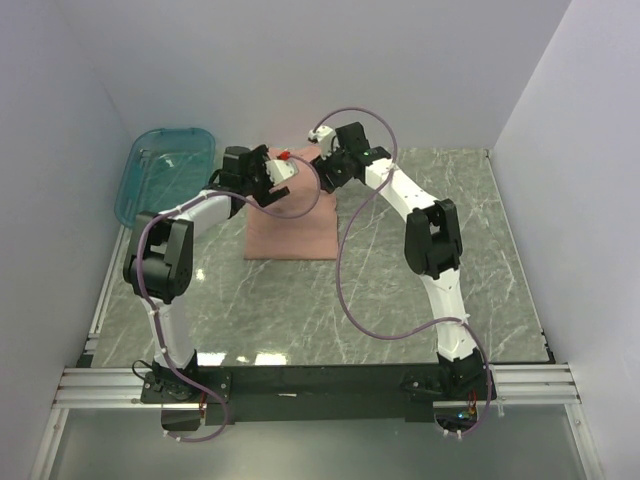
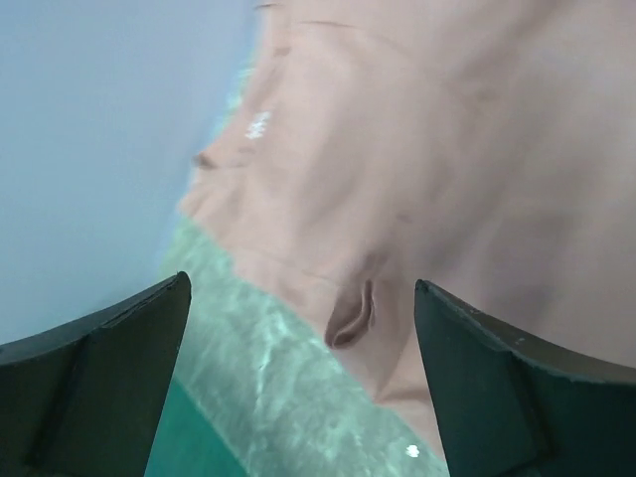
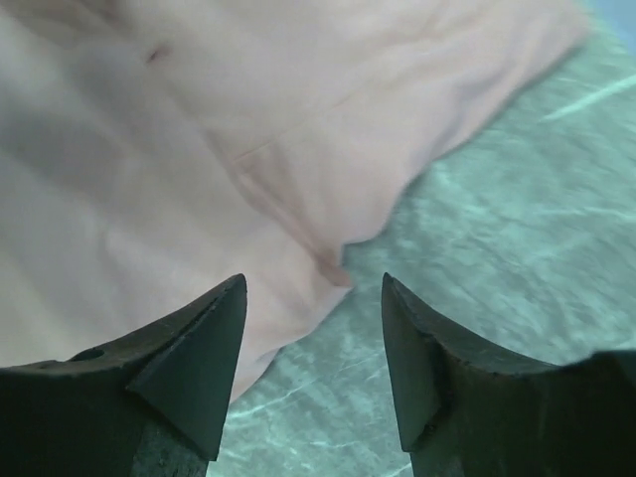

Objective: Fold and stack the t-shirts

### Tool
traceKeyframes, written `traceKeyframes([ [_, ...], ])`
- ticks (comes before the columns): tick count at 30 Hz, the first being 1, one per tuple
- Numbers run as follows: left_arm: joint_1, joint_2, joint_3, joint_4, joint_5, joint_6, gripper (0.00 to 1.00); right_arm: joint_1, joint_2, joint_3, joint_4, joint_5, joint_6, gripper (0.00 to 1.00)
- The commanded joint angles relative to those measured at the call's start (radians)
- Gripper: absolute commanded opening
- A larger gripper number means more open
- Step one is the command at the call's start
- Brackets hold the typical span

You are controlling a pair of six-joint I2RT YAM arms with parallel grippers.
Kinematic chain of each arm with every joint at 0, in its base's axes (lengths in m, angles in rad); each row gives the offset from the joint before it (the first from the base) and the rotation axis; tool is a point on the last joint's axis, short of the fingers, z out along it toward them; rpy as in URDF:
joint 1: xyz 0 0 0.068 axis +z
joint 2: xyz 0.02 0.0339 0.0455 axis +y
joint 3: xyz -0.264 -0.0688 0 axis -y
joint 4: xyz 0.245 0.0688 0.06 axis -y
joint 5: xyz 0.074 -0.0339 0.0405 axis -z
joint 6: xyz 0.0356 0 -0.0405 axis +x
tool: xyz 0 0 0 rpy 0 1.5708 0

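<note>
The dusty-pink t-shirt (image 1: 292, 238) lies as a folded rectangle on the marble table, left of centre toward the back. My left gripper (image 1: 275, 178) hovers over its far left edge, my right gripper (image 1: 322, 165) over its far right corner. In the left wrist view the left gripper (image 2: 301, 288) is wide open above the t-shirt (image 2: 417, 149), where a small fold loop (image 2: 353, 313) and white text (image 2: 258, 124) show. Seen from the right wrist, the right gripper (image 3: 312, 282) is open over a corner of the t-shirt (image 3: 149, 179). Neither gripper holds cloth.
A translucent teal bin (image 1: 165, 170) stands at the back left, close to the left arm's forearm. Grey-green marble table (image 1: 400, 290) extends right and toward the front. White walls enclose the left, back and right sides.
</note>
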Motion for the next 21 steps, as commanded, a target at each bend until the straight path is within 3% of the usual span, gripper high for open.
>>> traceKeyframes([
  [1,-0.002,-0.106,0.043,0.135,-0.117,-0.141,0.99,-0.022,-0.102,-0.002,0.114,0.081,0.125,0.64],
  [4,-0.002,-0.217,0.004,0.088,-0.122,-0.222,0.99,-0.048,-0.175,-0.060,0.055,-0.032,0.083,0.64],
  [5,-0.002,-0.245,-0.005,0.053,-0.108,-0.241,0.99,-0.057,-0.192,-0.073,0.001,-0.231,0.032,0.64],
  [8,-0.002,-0.344,-0.069,-0.075,-0.022,-0.308,0.97,-0.060,-0.255,-0.128,-0.300,-0.540,-0.324,0.64],
  [9,-0.002,-0.365,-0.116,-0.092,-0.007,-0.346,0.95,-0.048,-0.284,-0.172,-0.396,-0.551,-0.570,0.65],
  [11,-0.013,-0.420,-0.163,-0.173,0.010,-0.397,0.93,0.008,-0.341,-0.288,-0.412,-0.497,-0.664,0.65],
  [12,-0.018,-0.437,-0.205,-0.187,-0.005,-0.478,0.93,0.031,-0.425,-0.455,-0.350,-0.402,-0.672,0.65],
  [13,-0.028,-0.448,-0.220,-0.201,-0.026,-0.524,0.92,0.054,-0.467,-0.543,-0.164,-0.325,-0.652,0.66],
  [15,-0.038,-0.470,-0.244,-0.259,-0.094,-0.678,0.89,0.136,-0.540,-0.721,0.000,-0.120,-0.593,0.67],
  [17,-0.044,-0.493,-0.275,-0.286,-0.137,-0.783,0.85,0.166,-0.545,-0.757,0.088,-0.069,-0.574,0.67],
  [18,-0.039,-0.500,-0.310,-0.297,-0.177,-0.930,0.85,0.174,-0.539,-0.768,0.103,-0.059,-0.542,0.67],
  [21,-0.038,-0.520,-0.379,-0.311,-0.273,-1.135,0.84,0.183,-0.538,-0.804,0.134,-0.042,-0.560,0.67],
])
